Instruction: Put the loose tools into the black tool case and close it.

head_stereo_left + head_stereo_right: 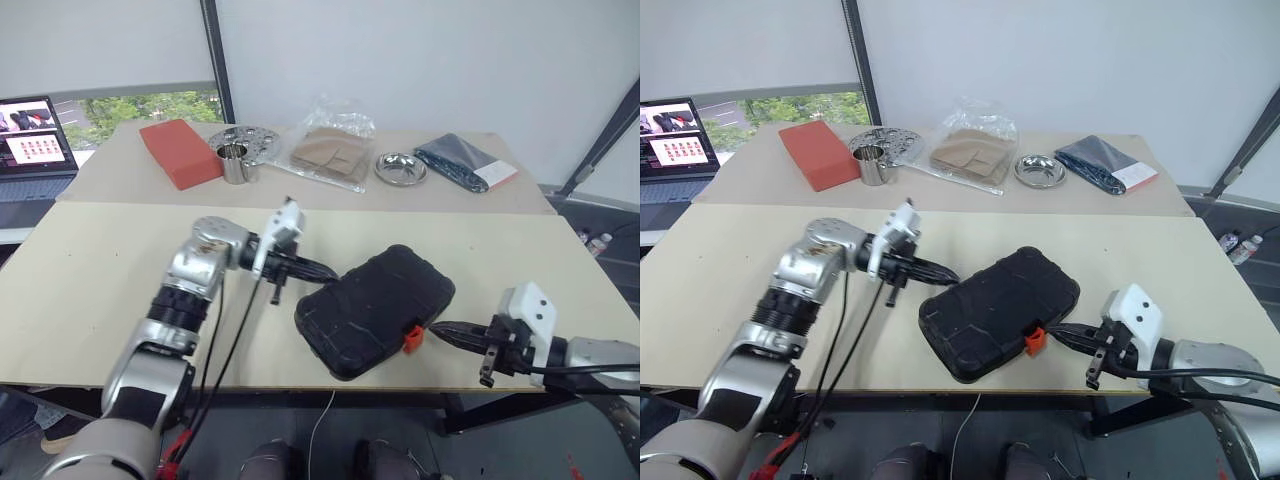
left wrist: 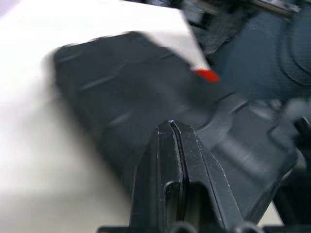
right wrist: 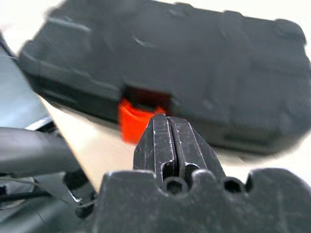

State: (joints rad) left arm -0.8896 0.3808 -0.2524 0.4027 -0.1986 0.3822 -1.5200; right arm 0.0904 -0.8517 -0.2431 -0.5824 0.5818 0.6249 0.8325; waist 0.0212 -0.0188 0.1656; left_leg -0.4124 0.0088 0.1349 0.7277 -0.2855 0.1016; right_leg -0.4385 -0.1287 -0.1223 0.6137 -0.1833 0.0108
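Observation:
The black tool case [image 1: 375, 305] lies closed on the near table close to its front edge, its small orange latch [image 1: 413, 338] facing me. My left gripper [image 1: 325, 271] is shut and empty, its tips at the case's left far corner. My right gripper [image 1: 440, 330] is shut and empty too, pointing at the latch from the right, just short of it. In the right wrist view the latch [image 3: 137, 119] sits right beyond the closed fingertips [image 3: 167, 127]. In the left wrist view the case lid [image 2: 126, 92] lies right beyond the closed fingertips [image 2: 171, 127]. No loose tools are in sight.
On the far table stand a red block [image 1: 181, 151], a metal cup [image 1: 236, 162] by a perforated metal disc [image 1: 252, 138], a clear bag of brown pieces [image 1: 330, 145], a metal bowl [image 1: 401, 168] and a dark flat packet [image 1: 464, 161]. A laptop [image 1: 35, 138] sits far left.

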